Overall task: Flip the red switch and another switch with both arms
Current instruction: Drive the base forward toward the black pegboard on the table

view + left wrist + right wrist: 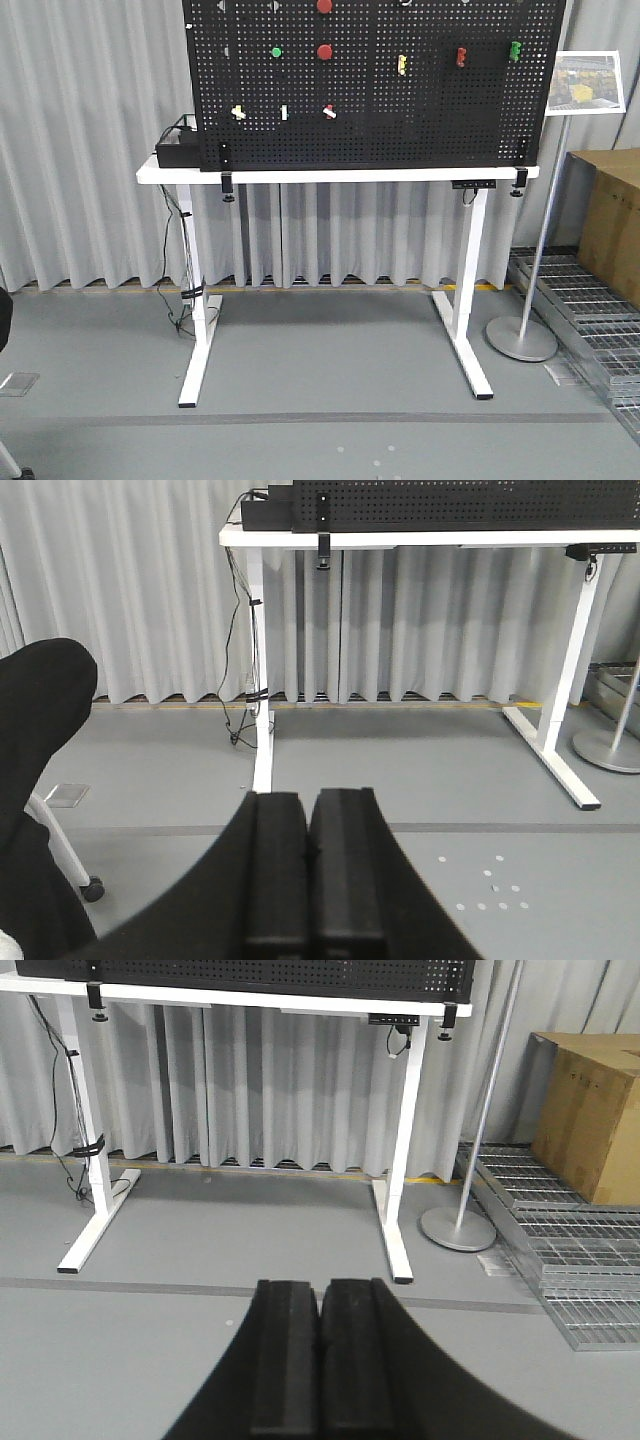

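In the front view the red switch (328, 112), a small red base with a short white lever, sits low on the black pegboard (420, 120). Left of it on the same row is another switch (238, 112), pale yellow with a stubby white lever. Neither arm shows in the front view. My left gripper (308, 800) is shut and empty, low over the grey floor and far from the board. The right gripper (320, 1286) is likewise shut on nothing, pointing at the table legs. In both wrist views only the board's lower edge shows, and the switches are out of frame.
The board stands on a white desk (340, 175) with a black box (178, 150) at its left end. A sign stand (522, 337), a cardboard box (590, 1120) and metal grating (580, 1260) lie to the right. A person's black-clad leg (40, 740) is at my left.
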